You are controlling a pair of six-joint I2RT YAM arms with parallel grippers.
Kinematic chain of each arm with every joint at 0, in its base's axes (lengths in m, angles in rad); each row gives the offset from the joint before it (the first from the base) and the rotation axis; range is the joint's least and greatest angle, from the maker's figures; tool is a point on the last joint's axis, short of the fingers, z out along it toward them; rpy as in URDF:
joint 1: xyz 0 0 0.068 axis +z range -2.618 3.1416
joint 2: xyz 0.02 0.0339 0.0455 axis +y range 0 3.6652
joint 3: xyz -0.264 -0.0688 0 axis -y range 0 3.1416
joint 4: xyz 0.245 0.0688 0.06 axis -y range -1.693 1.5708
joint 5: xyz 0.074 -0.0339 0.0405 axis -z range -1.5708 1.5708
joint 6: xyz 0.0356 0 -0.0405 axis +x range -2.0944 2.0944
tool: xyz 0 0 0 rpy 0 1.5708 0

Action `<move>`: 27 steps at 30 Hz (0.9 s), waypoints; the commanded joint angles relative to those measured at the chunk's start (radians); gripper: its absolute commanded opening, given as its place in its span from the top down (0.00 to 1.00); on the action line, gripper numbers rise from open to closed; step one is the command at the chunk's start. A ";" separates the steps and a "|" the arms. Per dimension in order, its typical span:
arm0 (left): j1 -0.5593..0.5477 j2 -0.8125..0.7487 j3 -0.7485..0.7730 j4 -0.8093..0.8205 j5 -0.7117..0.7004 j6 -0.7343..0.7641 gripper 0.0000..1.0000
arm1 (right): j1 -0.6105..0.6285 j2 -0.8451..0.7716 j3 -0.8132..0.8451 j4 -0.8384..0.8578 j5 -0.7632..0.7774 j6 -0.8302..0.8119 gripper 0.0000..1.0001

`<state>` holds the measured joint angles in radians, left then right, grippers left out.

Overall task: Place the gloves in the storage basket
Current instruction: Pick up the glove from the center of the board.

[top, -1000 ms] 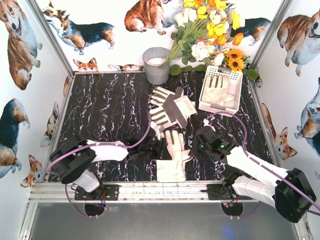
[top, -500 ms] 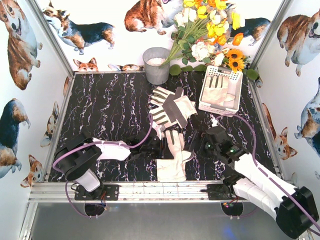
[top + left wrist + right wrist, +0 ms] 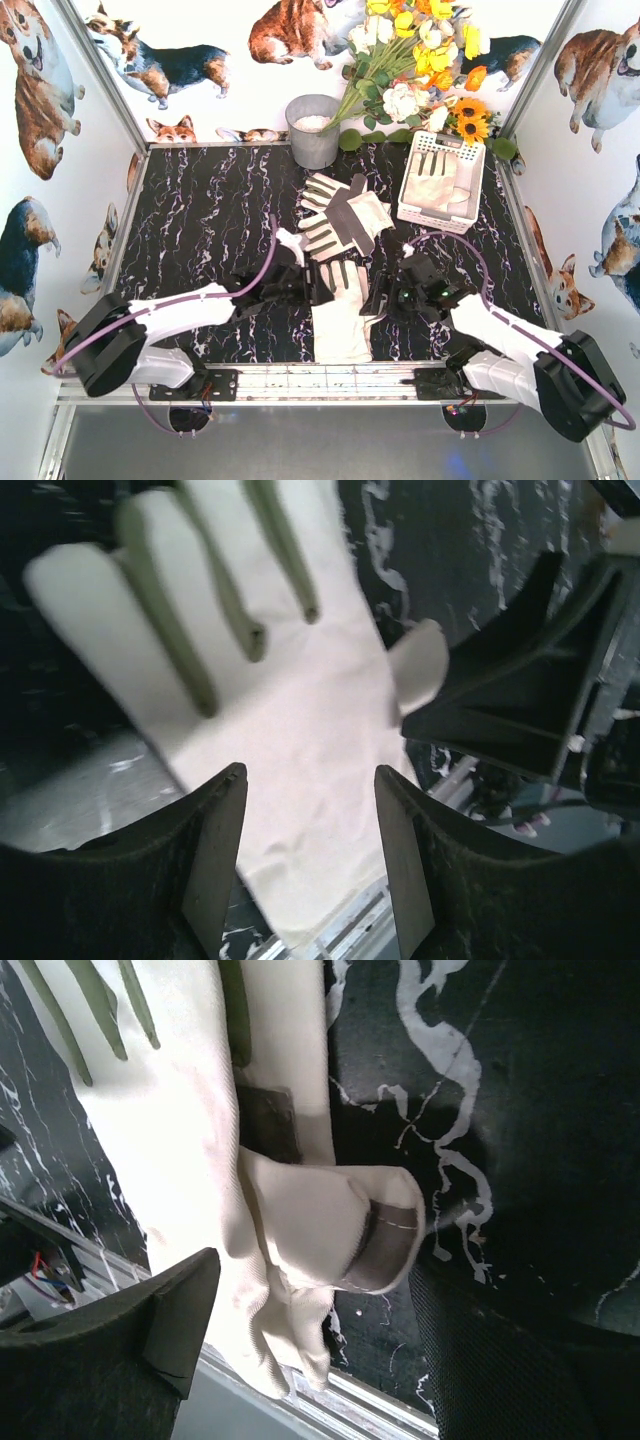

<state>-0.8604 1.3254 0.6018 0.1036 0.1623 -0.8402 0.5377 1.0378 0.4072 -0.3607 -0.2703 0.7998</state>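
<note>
A cream-white glove (image 3: 342, 325) lies flat near the table's front edge, fingers pointing away from the arms. My left gripper (image 3: 322, 287) hovers at its left side; in the left wrist view the glove (image 3: 290, 730) fills the space under my open left gripper (image 3: 308, 855). My right gripper (image 3: 383, 297) is at its right side, open, with the glove's folded thumb (image 3: 340, 1225) between the spread jaws of my right gripper (image 3: 320, 1345). Two more gloves (image 3: 340, 218) lie overlapped mid-table. The white storage basket (image 3: 470, 160) at the back right holds another glove (image 3: 435, 185).
A grey metal bucket (image 3: 313, 130) stands at the back centre, beside a bunch of artificial flowers (image 3: 420, 60). The metal rail (image 3: 320, 380) runs along the table's front edge just below the near glove. Printed walls close in both sides.
The right gripper opened wide and shifted left onto the glove's thumb. The left arm drew back to the left and a little toward the back, and its jaws spread a little.
</note>
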 commanded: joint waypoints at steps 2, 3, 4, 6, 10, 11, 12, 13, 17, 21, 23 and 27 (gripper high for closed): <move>0.055 -0.085 -0.041 -0.202 -0.115 0.016 0.51 | 0.064 0.056 0.072 0.025 0.056 -0.027 0.25; 0.062 -0.099 -0.052 -0.216 -0.128 0.008 0.51 | 0.074 0.070 0.081 0.018 0.068 -0.027 0.26; 0.069 -0.112 -0.064 -0.229 -0.140 0.002 0.51 | 0.083 0.074 0.090 0.012 0.079 -0.027 0.28; 0.079 -0.129 -0.090 -0.233 -0.147 -0.014 0.50 | 0.094 0.122 0.105 -0.001 0.100 -0.026 0.31; 0.081 -0.125 -0.145 -0.171 -0.103 -0.049 0.50 | 0.116 0.162 0.124 -0.022 0.132 -0.031 0.35; 0.081 -0.122 -0.152 -0.163 -0.100 -0.054 0.50 | 0.122 0.172 0.128 -0.029 0.139 -0.033 0.35; 0.081 -0.120 -0.156 -0.158 -0.098 -0.057 0.50 | 0.128 0.182 0.134 -0.038 0.149 -0.035 0.39; 0.081 -0.122 -0.160 -0.157 -0.097 -0.061 0.50 | 0.134 0.192 0.138 -0.049 0.162 -0.037 0.41; 0.081 -0.126 -0.137 -0.185 -0.105 -0.048 0.50 | 0.145 0.207 0.150 -0.073 0.186 -0.039 0.47; 0.083 -0.096 -0.102 -0.212 -0.102 -0.038 0.50 | 0.145 0.174 0.137 -0.065 0.179 -0.024 0.65; 0.082 -0.100 -0.099 -0.219 -0.114 -0.041 0.50 | 0.145 0.153 0.130 -0.061 0.160 -0.006 0.76; 0.083 -0.145 -0.135 -0.188 -0.121 -0.075 0.49 | 0.129 0.097 0.105 -0.032 0.115 0.018 0.90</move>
<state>-0.7837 1.2179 0.4732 -0.1020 0.0563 -0.8909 0.6750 1.1934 0.5323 -0.4088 -0.1375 0.7956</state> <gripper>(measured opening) 0.502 0.162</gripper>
